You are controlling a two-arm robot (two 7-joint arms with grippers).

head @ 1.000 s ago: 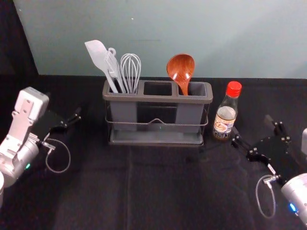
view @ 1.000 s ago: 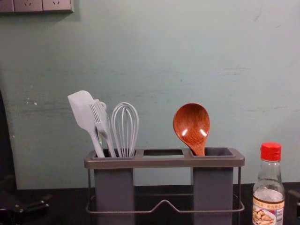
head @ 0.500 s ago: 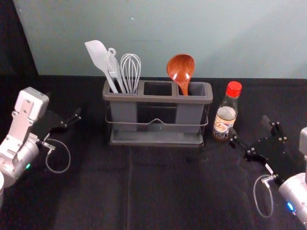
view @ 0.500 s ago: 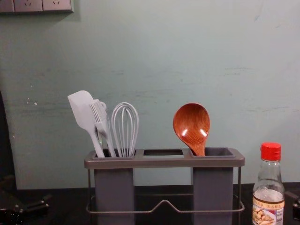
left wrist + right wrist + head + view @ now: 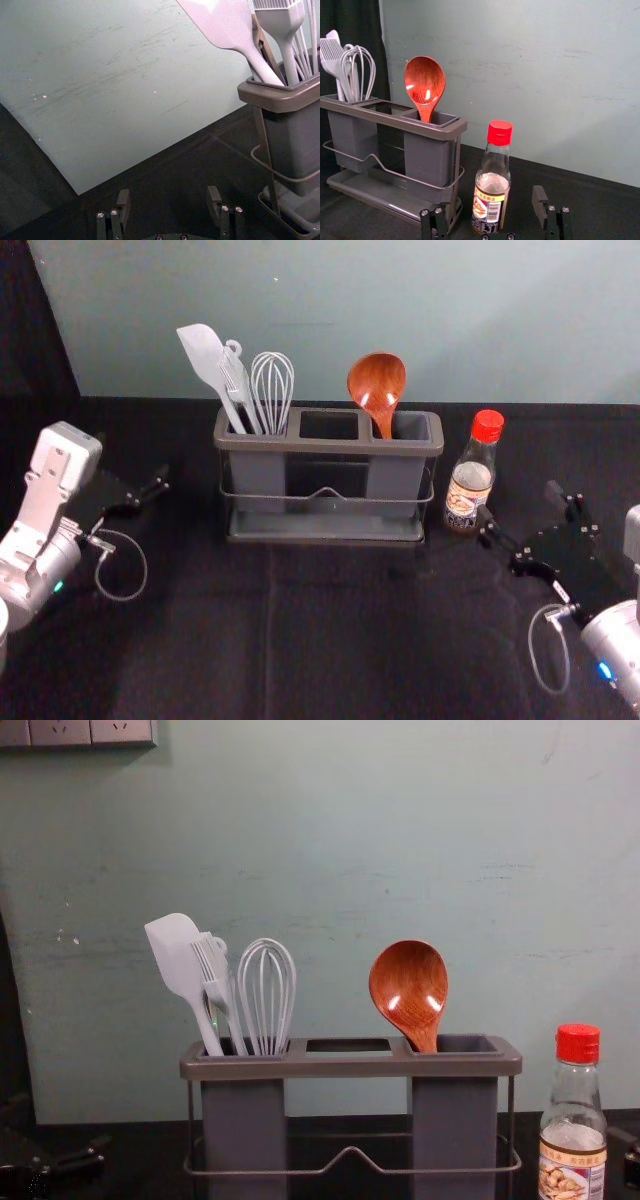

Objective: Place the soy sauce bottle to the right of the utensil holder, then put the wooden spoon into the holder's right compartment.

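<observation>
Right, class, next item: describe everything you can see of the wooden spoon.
The wooden spoon is reddish-brown and glossy, with visible grain and bright highlights on its broad, rounded bowl. It stands bowl up in the right compartment of the utensil holder, leaning slightly toward the robot's left. The narrow handle drops in near that compartment's left side; its lower part is hidden inside. Neither gripper touches it, so the holder appears to support it.
</observation>
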